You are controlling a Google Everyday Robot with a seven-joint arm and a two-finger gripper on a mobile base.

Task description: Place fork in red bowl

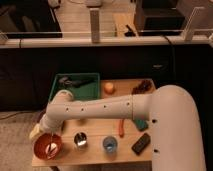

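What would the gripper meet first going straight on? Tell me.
Probably the bowl: the gripper points down just over it, where the fork shows inside. Depth is unclear.
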